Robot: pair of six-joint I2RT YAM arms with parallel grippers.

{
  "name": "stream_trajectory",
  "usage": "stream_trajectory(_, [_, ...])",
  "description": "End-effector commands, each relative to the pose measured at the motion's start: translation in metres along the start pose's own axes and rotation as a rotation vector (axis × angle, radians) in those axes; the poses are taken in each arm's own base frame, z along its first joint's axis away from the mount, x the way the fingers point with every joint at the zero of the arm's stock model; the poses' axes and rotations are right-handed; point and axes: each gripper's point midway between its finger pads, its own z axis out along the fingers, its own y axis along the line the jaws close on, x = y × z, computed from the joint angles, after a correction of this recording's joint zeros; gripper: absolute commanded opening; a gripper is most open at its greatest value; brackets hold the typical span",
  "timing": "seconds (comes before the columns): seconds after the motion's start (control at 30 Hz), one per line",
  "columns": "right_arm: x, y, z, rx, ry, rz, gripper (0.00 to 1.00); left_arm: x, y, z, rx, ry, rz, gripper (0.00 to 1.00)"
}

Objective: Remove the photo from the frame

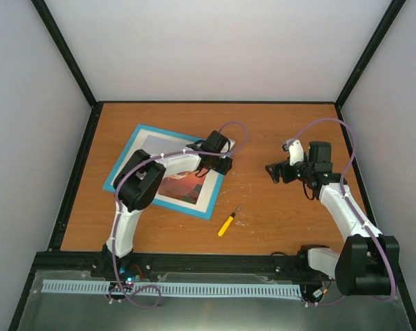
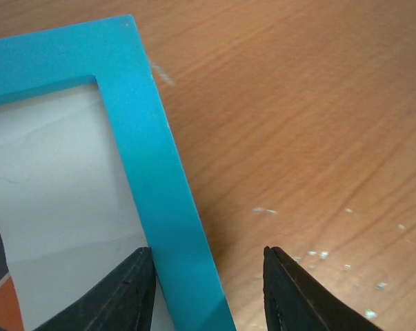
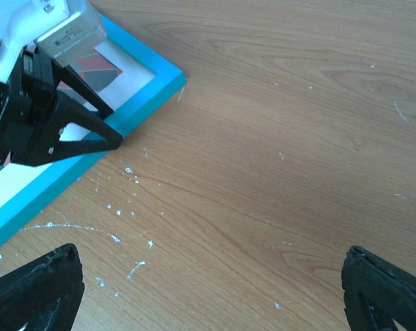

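Left gripper [image 2: 208, 252] part-open, jaws straddling frame [image 2: 147, 158] edge, not yet clamped; right gripper [image 3: 211, 249] wide open above desk [image 3: 276, 172], holding nothing.

Yellow-handled screwdriver [image 1: 228, 222] lying flat on the wooden table [image 1: 283, 207], toward the near edge, shaft pointing far-right. White flecks [image 3: 128, 170] scattered on the tabletop. White slotted cable duct [image 1: 194, 289] along the near side. Plain white enclosure walls [image 1: 214, 48].

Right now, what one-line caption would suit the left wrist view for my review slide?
Left gripper, jaws open, astride one side of the turquoise frame near its corner, on the wooden table.
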Motion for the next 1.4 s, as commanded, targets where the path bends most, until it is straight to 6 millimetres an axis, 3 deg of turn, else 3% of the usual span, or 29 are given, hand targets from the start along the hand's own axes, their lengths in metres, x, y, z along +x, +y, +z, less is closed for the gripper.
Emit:
stream_trajectory(0.0, [-0.006,0.005,-0.002,-0.020,-0.026,-0.009,1.00,0.024,-0.047,0.014,0.119,0.072,0.130,0.44])
stream_trajectory(0.07, [-0.005,0.007,-0.001,-0.031,-0.025,-0.008,1.00,0.016,-0.056,0.007,0.128,0.052,0.152,0.44])
stream_trajectory(0.13, [-0.008,0.007,-0.002,-0.034,-0.027,-0.023,1.00,-0.005,-0.051,-0.012,0.076,-0.004,0.144,0.51])
stream_trajectory(0.27, [-0.026,0.000,-0.008,0.004,-0.024,-0.060,1.00,-0.056,-0.030,-0.086,-0.077,-0.181,0.086,0.73])
stream_trajectory(0.37, [-0.037,0.001,-0.007,-0.030,0.004,-0.081,1.00,-0.060,-0.004,-0.140,-0.172,-0.258,-0.048,0.81])
stream_trajectory(0.5, [-0.040,0.009,0.009,-0.148,0.094,-0.058,1.00,-0.011,0.028,-0.173,-0.214,-0.223,-0.272,0.81])
stream_trajectory(0.63, [-0.046,0.013,0.029,-0.220,0.169,-0.043,1.00,0.054,0.040,-0.181,-0.168,-0.128,-0.466,0.81])
stream_trajectory(0.77, [-0.049,0.027,0.054,-0.267,0.253,-0.080,1.00,0.102,0.043,-0.188,-0.148,-0.077,-0.603,0.85])
stream_trajectory(0.87, [-0.064,0.028,0.074,-0.209,0.274,-0.123,1.00,0.124,0.042,-0.189,-0.116,-0.038,-0.686,0.89])
stream_trajectory(0.97, [-0.072,0.044,0.091,-0.240,0.267,-0.205,1.00,0.145,0.037,-0.186,-0.074,0.020,-0.753,0.92])
stream_trajectory(1.1, [-0.064,0.071,0.124,-0.324,0.365,-0.255,0.96,0.175,0.026,-0.178,-0.004,0.100,-0.835,0.92])
stream_trajectory(1.2, [-0.060,0.072,0.154,-0.314,0.415,-0.240,0.88,0.188,0.029,-0.173,0.009,0.088,-0.888,0.93])
stream_trajectory(1.37, [-0.067,0.064,0.199,-0.288,0.426,-0.216,0.86,0.193,0.039,-0.165,-0.005,0.049,-0.921,0.93])
